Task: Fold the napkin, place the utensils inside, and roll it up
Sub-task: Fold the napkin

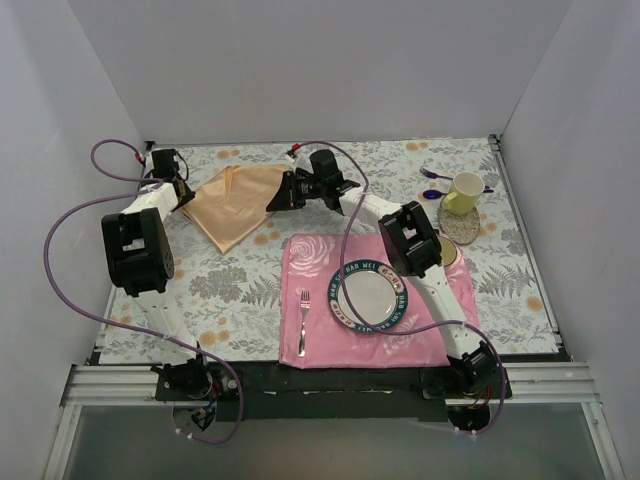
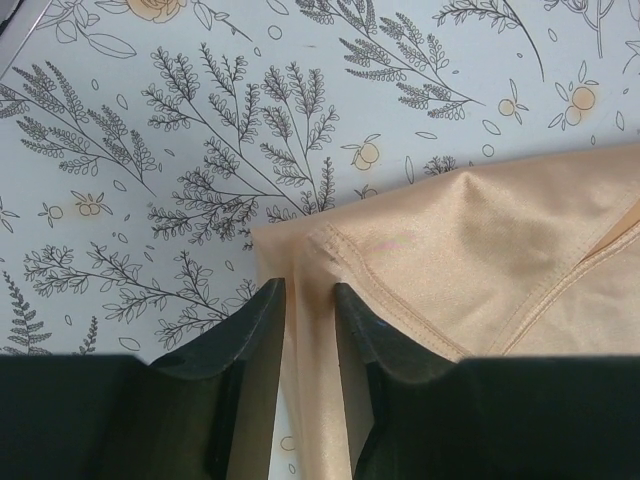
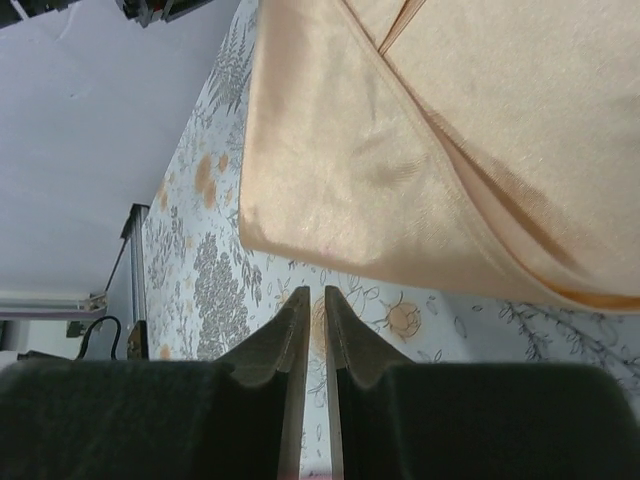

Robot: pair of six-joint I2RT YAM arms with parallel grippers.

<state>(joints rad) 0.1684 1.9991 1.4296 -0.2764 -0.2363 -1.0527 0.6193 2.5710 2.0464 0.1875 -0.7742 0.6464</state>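
Napkin (image 1: pixel 232 203) folded on floral bench (image 1: pixel 230 290). My left tool (image 2: pixel 310 300) is partly open at its corner, not pinching it. My right tool (image 3: pixel 312 300) nearly clenched, empty, just short of fold.

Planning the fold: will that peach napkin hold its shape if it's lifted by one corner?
Probably not: the napkin lies in soft folds and ridges, so it should hang floppy. Its shiny, satin-like surface suggests the layers may slide apart. It looks thin, so it is likely light.
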